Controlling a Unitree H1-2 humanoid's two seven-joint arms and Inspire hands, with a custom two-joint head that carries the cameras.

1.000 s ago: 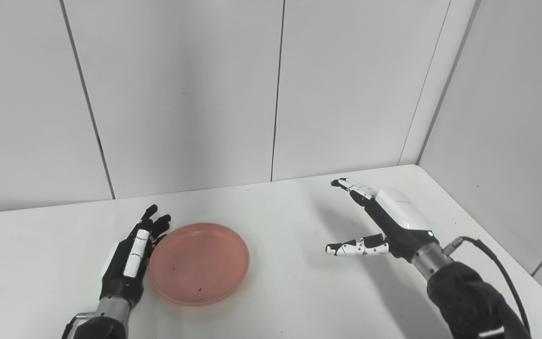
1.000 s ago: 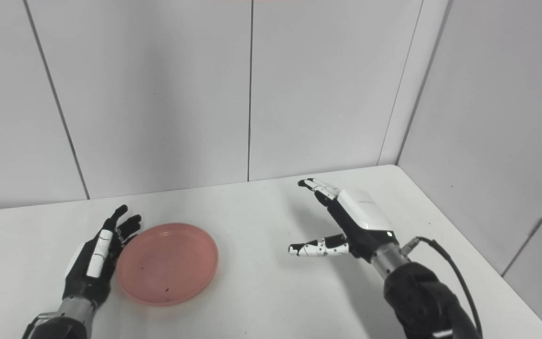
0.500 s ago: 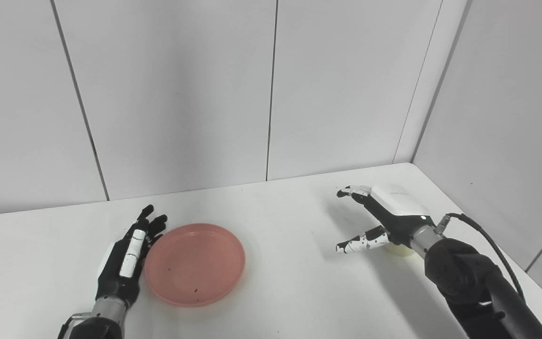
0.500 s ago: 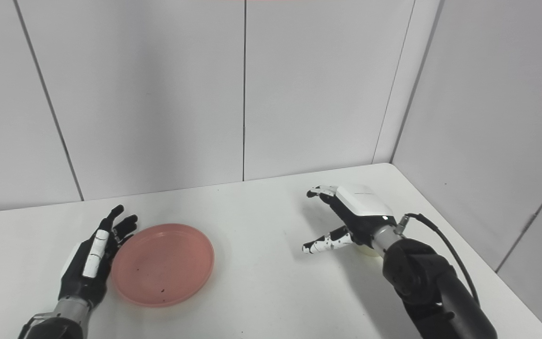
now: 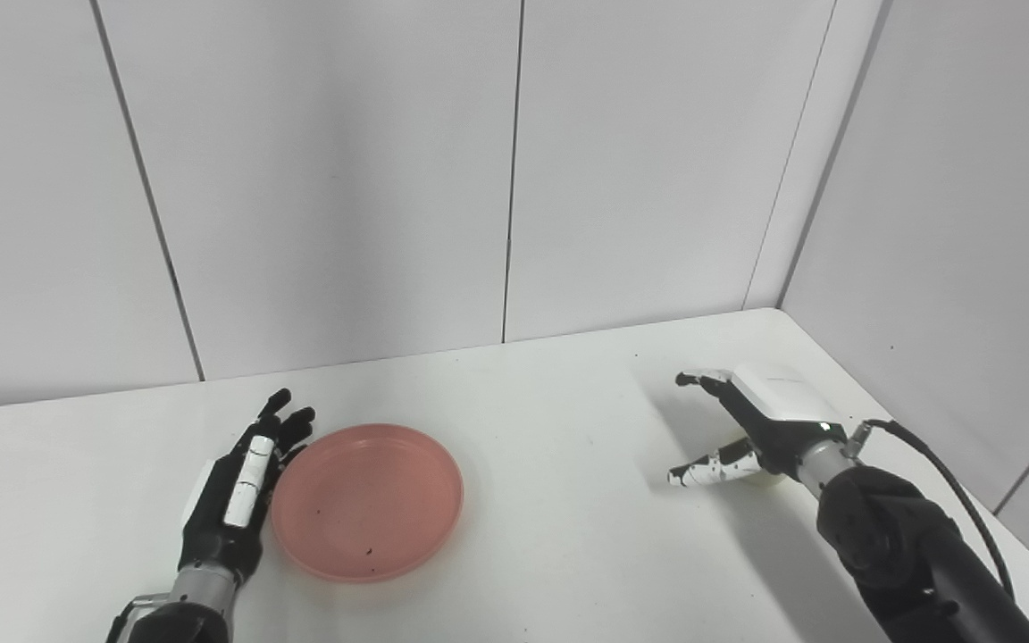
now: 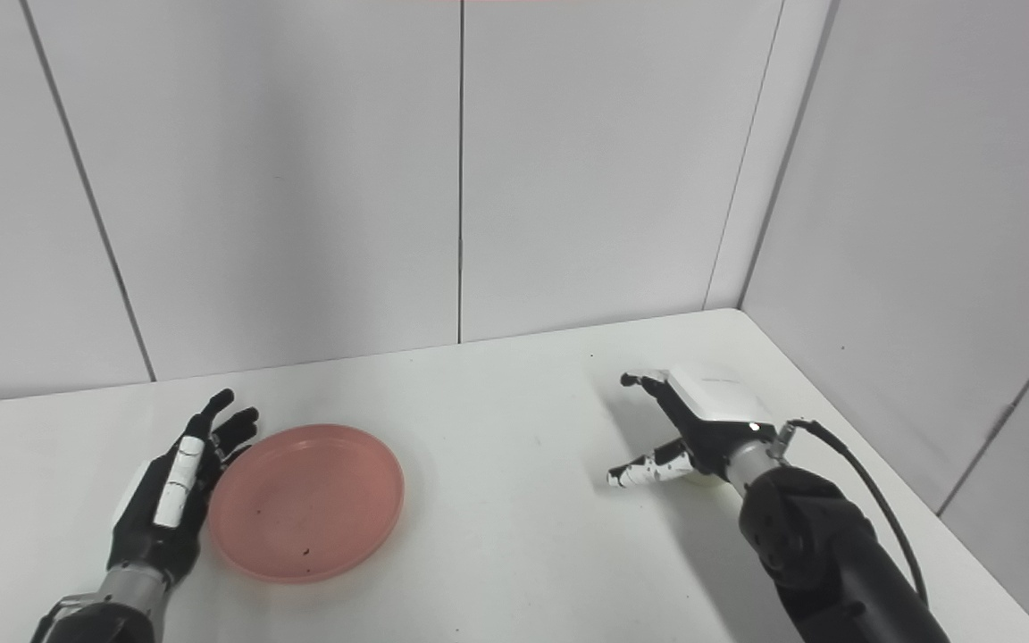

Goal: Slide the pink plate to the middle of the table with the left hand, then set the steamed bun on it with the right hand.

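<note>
Left eye view shows the steamed bun as a pale sliver under the right robot hand, far right of the pink plate. That robot hand hangs over it, fingers spread wide, holding nothing. To grasp well, it should probably lower and close evenly around the soft bun. The left robot hand is held on edge and open, touching the plate's left rim. Bare tabletop lies between; nothing blocks the way.
</note>
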